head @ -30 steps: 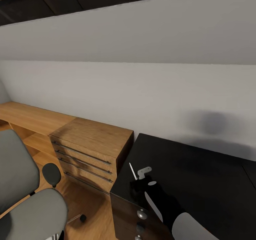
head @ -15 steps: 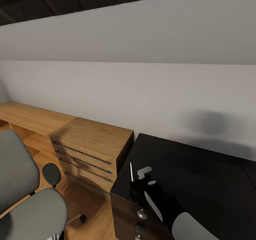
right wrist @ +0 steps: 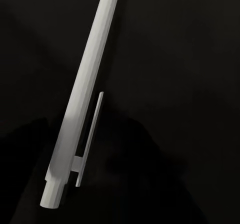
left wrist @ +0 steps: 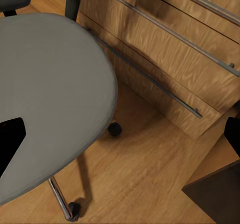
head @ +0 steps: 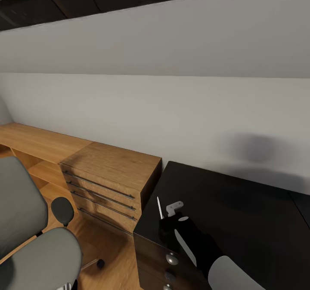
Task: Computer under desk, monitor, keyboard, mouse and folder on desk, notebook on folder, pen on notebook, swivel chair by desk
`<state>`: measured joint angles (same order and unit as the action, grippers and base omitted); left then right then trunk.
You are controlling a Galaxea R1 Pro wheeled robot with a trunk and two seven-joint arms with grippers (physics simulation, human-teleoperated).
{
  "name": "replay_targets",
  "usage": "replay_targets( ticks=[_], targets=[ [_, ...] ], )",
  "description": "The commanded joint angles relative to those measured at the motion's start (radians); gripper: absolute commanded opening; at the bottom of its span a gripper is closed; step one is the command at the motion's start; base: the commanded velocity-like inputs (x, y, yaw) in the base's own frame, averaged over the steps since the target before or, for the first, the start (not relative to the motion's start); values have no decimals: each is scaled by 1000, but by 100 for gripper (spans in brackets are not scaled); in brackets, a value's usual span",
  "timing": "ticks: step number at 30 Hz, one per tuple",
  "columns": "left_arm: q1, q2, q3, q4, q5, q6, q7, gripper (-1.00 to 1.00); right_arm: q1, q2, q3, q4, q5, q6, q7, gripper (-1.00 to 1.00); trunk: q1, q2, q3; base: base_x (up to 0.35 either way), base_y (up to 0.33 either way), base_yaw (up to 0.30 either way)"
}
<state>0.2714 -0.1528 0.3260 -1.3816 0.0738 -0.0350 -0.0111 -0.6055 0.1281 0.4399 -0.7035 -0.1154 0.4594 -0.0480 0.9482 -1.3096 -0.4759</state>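
Observation:
My right gripper (head: pixel 165 224) hovers over the near left corner of the glossy black desk (head: pixel 245 212). It is shut on the thin white pen (head: pixel 159 208), which sticks up out of it. In the right wrist view the pen (right wrist: pixel 82 104) runs slantwise against the dark desk top. The swivel chair (head: pixel 38 255), with grey seat and a round black armrest (head: pixel 63 210), stands on the floor left of the desk. My left gripper (left wrist: pixel 122 139) hangs open above the chair's seat (left wrist: pixel 50 94), its dark fingers (left wrist: pixel 11 144) wide apart.
A light wooden dresser (head: pixel 112 165) with long bar handles stands against the white wall between chair and desk, seen close as the dresser (left wrist: pixel 175 69) in the left wrist view. The desk's drawer unit has round silver knobs (head: pixel 172 260). Wooden floor (left wrist: pixel 150 174) lies between them.
The pen's tilt swayed from leaning to nearly upright and back to a slight lean. The right arm shifted only a little; the chair stayed put.

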Motion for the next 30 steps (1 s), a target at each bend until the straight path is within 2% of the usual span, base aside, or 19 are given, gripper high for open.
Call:
replay_targets(
  ticks=[1, 30],
  targets=[
    [0, -1, 1, -1, 8, -2, -1, 100, 0, -1, 4, 12, -4, 9, -4, -100, 0, 0, -1, 0, 0, 0],
    [0, 1, 0, 18, 8, -5, -2, 100, 0, -1, 0, 12, -6, 10, -5, -100, 0, 0, -1, 6, 0, 0]
  ],
)
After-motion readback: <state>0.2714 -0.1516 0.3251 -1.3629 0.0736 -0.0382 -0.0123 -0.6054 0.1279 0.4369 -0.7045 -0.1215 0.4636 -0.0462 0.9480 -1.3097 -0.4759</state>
